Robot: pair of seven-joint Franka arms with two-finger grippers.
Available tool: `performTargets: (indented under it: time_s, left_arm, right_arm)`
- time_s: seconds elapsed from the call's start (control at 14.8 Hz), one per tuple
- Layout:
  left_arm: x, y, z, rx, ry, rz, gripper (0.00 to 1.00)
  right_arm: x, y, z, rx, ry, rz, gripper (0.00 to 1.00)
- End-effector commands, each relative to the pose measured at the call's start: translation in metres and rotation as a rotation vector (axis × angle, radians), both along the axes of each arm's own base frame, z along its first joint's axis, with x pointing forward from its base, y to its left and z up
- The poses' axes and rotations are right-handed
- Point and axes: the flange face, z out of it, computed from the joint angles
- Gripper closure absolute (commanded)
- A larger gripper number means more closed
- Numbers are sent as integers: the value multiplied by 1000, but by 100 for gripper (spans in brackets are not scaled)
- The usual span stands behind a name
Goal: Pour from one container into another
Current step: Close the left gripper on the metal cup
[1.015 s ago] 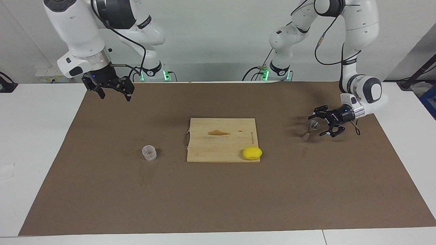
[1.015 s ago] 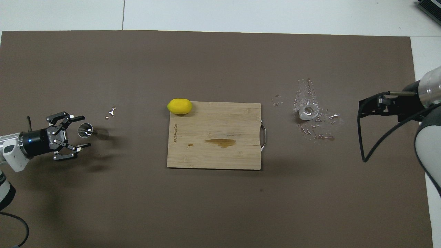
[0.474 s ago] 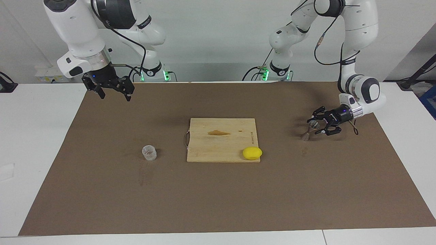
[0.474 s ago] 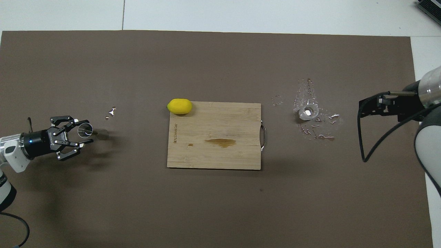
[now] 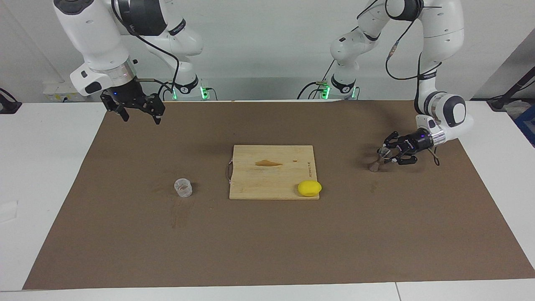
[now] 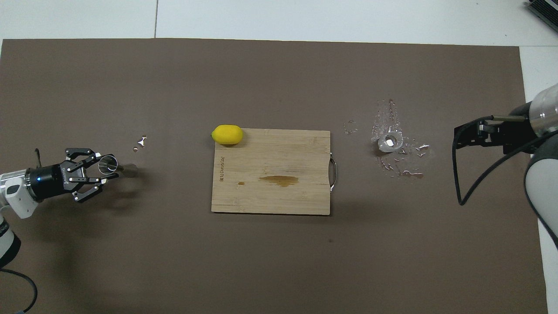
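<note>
The silvery hourglass jigger (image 5: 378,160) stands on the brown mat toward the left arm's end of the table; it also shows in the overhead view (image 6: 109,165). My left gripper (image 5: 386,154) reaches in sideways at its upper cone, with a finger against each side, and shows in the overhead view too (image 6: 104,166). The squat clear cup (image 5: 183,187) stands alone on the mat toward the right arm's end, also in the overhead view (image 6: 389,141). My right gripper (image 5: 140,118) hangs open and empty, high over the mat's corner by its base, and waits.
A wooden cutting board (image 5: 271,175) with a small brown stain lies mid-table. A yellow lemon (image 5: 309,188) sits at its corner farthest from the robots. Water drops (image 6: 405,161) lie around the clear cup, and a few (image 6: 140,141) near the jigger.
My left gripper's fingers have closed in from wide open to the jigger's sides. The jigger, the cup and the right arm have not moved.
</note>
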Motion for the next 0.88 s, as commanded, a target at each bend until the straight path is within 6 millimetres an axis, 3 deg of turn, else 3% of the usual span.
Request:
performTargets:
  time_s: [0.0, 0.27, 0.47, 0.81]
  left_arm:
    - [1, -15, 2, -12, -22, -20, 61]
    - [7, -32, 8, -36, -28, -67, 61]
    - [10, -63, 13, -79, -29, -141, 61]
    - [19, -133, 16, -134, -33, -215, 60]
  right_arm:
    - [-2, -2, -1, -8, 5, 5, 0]
    - [-2, -3, -1, -8, 5, 3, 0]
    - [-2, -3, -1, -8, 5, 3, 0]
    - [-2, -3, -1, -8, 5, 3, 0]
